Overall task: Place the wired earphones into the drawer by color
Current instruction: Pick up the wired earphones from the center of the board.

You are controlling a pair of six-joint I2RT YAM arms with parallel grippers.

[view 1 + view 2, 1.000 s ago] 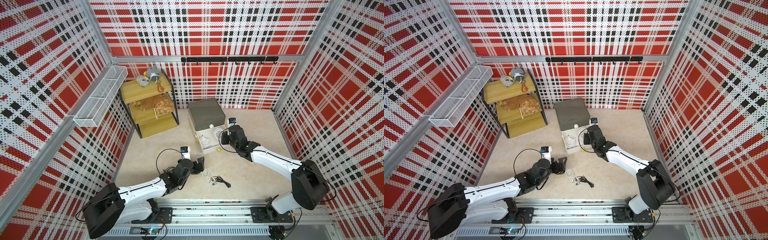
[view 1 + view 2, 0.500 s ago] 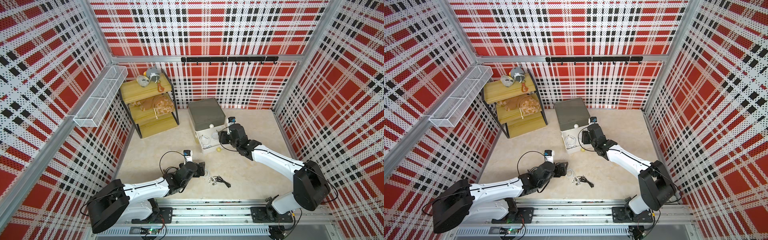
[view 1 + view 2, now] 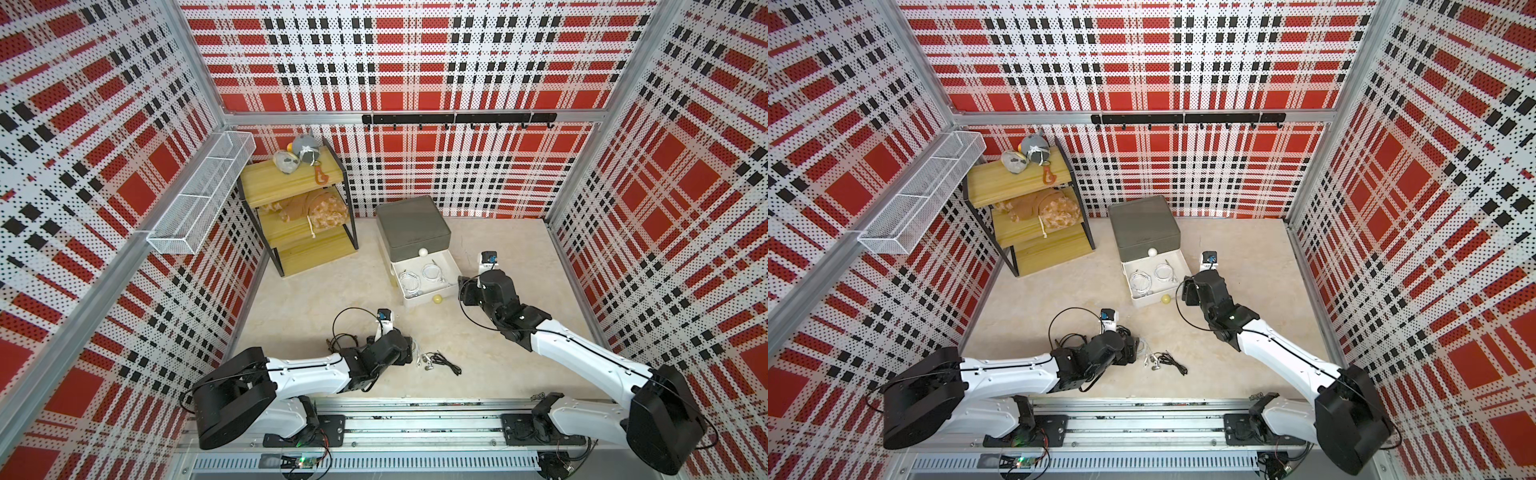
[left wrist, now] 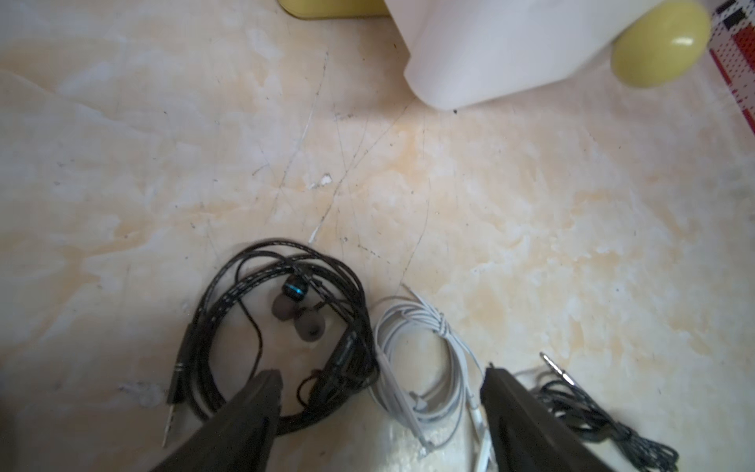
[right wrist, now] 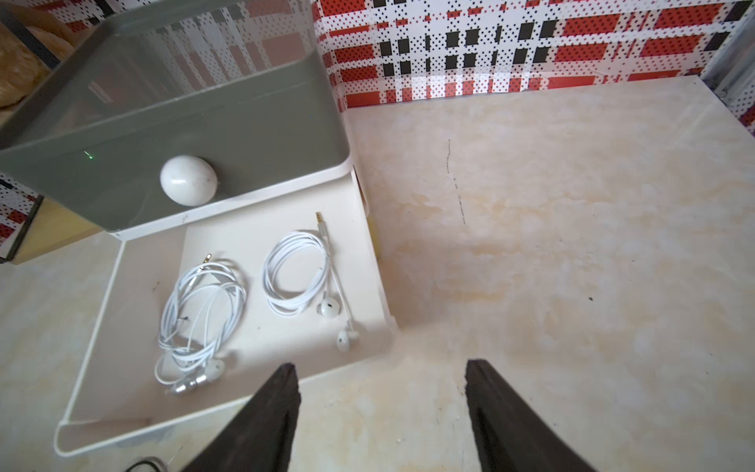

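Black-fingered left end effector: jaws apart, down close to the marbled surface, clamped on nothing.
Between its jaws: the near edge of a black earphone coil and most of a white earphone coil. The two coils lie flat and touch side to side.
Outside its jaws: a looser black earphone bundle, just beyond the finger on the white coil's side, with its plug lying free on the surface.
Position of these three: on the surface near the front rail in both top views, well apart from the drawer.
Right end effector: jaws apart, nothing between them, held over bare surface just off the front corner of the open drawer.
Drawer: white, pulled out of the cabinet, with a yellow knob on its front.
Drawer contents: a loosely tangled set and a neatly wound set, both white earphones. They lie beside each other without touching, plugs toward the cabinet.
Cabinet: grey top and grey front, with a white knob on that front directly above the open drawer.
Surroundings: a wooden three-tier shelf holding soft toys in the back left corner, a white wire basket on the left wall, and a black hook rail on the back wall.
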